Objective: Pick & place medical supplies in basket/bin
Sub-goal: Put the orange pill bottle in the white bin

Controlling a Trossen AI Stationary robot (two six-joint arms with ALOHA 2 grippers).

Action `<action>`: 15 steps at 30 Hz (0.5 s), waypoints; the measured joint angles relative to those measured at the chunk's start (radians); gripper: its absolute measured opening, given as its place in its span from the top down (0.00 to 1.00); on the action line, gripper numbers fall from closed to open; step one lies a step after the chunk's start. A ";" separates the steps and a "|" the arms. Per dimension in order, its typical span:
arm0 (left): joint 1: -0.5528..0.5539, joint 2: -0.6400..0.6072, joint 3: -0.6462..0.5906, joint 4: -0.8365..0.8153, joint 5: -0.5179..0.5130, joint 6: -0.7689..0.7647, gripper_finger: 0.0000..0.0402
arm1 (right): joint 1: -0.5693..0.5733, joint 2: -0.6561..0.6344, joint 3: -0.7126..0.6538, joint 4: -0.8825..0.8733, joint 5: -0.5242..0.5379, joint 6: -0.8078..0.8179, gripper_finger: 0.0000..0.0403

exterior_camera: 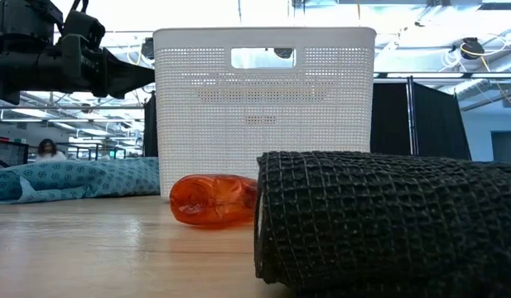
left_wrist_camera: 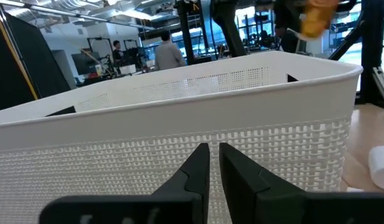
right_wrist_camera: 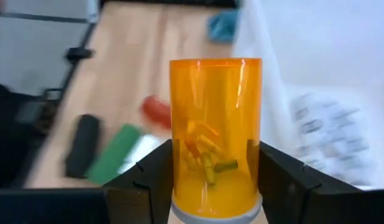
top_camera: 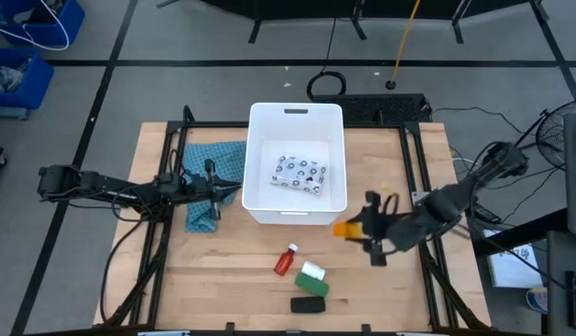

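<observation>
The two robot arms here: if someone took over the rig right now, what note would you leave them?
Right gripper: jaws shut on the small orange bottle, held right of the white bin, not yet over it.
Left gripper: empty, jaws nearly closed, waiting by the bin's left wall, above the teal cloth.
Done: the dotted white packet lies in the bin.
Left: drop the orange bottle in, then the red bottle, the green block, the white roll and the black bar, all on the table in front of the bin.

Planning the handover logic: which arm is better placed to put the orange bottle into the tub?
Right. Its pincer already grips the orange bottle beside the tub. The left pincer waits, holding nothing, on the tub's other side.
</observation>
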 joint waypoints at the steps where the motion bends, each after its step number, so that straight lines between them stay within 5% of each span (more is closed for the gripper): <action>1: 0.000 0.000 0.000 0.000 0.000 -0.007 0.90 | -0.007 -0.024 -0.016 0.006 0.028 -0.034 0.56; 10: 0.000 0.000 0.000 -0.010 0.000 -0.078 0.90 | -0.100 -0.273 -0.287 0.251 -0.157 -0.243 0.57; 15: 0.000 0.000 0.000 -0.024 0.000 -0.082 0.90 | -0.102 -0.458 -0.490 0.428 -0.160 -0.282 0.56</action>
